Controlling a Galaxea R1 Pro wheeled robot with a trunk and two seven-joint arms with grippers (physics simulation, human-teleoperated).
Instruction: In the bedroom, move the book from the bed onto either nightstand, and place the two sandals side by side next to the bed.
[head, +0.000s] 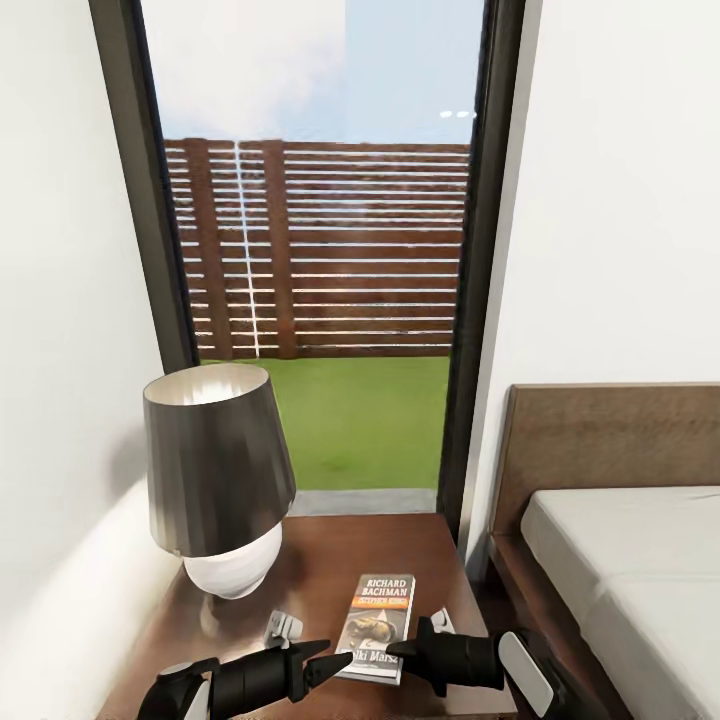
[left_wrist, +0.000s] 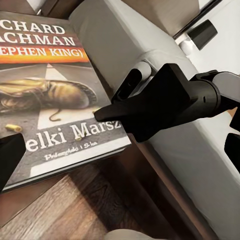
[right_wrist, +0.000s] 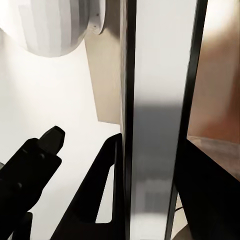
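Black paperback book (head: 379, 625) with white letters and an orange band is held above the dark brown wooden table (head: 330, 560), beside the dark-shaded lamp (head: 218, 475). Right claw (head: 405, 648) pinches its right edge. Left claw is open.

Nightstand (head: 330, 560): dark brown wood, polished, faint sheen and visible grain. Book (head: 377, 625): paper, glossy printed cover, white page edges. Lamp (head: 215, 480): shade dark, brushed-metal look, pale inside; base white, smooth, ceramic-like. Bed (head: 600, 440): frame and headboard brown wood, matt; mattress pale grey cloth, smooth, matt. Left gripper (head: 335, 665) and right gripper (head: 405, 650): black plastic, matt, with light grey smooth casing behind. Window frame (head: 470, 300): black, satin. Walls (head: 620, 200): white, matt. Fence (head: 320, 250) outside: brown wood slats.
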